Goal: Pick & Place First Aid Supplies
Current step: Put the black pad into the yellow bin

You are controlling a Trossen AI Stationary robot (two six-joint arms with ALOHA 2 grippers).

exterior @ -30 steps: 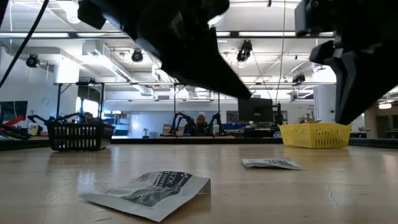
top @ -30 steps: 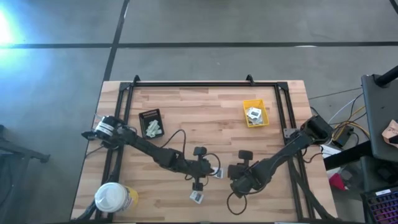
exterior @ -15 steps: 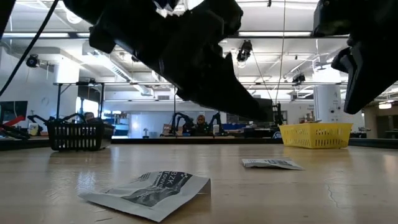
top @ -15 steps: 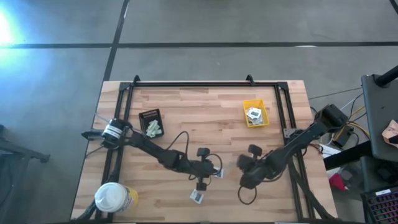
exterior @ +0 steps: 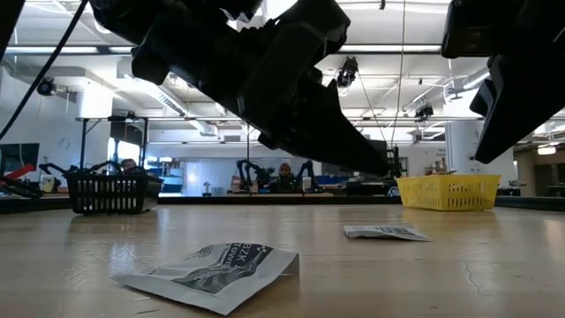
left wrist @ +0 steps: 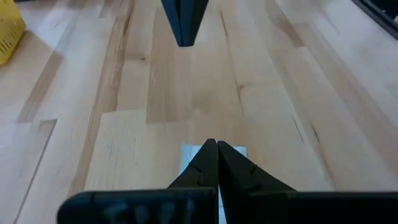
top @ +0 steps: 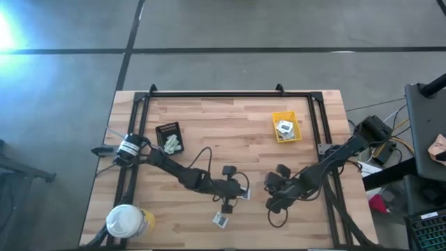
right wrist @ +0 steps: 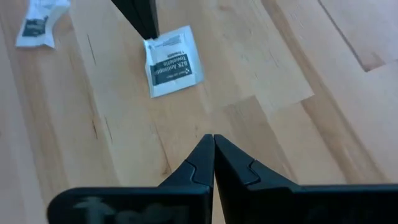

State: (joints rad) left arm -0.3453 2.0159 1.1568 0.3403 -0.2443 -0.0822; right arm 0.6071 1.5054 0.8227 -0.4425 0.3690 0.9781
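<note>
One white first aid packet (top: 244, 194) lies flat on the wooden table between my two grippers; it also shows as the printed packet (right wrist: 171, 60). A second packet (top: 221, 219) lies nearer the front edge, flat in the low view (exterior: 212, 269). My left gripper (top: 237, 191) is shut, its tips (exterior: 381, 168) hanging just above the first packet's edge (left wrist: 211, 152). My right gripper (top: 267, 193) is shut, a little to the right of that packet, pointing down at bare wood (right wrist: 213, 137).
A yellow bin (top: 286, 127) with packets stands at the back right, and a black tray (top: 169, 137) with pale strips at the back left. A round yellow tub with a white lid (top: 129, 222) sits at the front left corner. A black frame (top: 230, 94) borders the table.
My left gripper has sunk and reached a little toward the table's right, ending over the middle packet's edge. My right gripper has stayed nearly in place and rolled about its wrist. Both stay shut. The packets have not moved.
</note>
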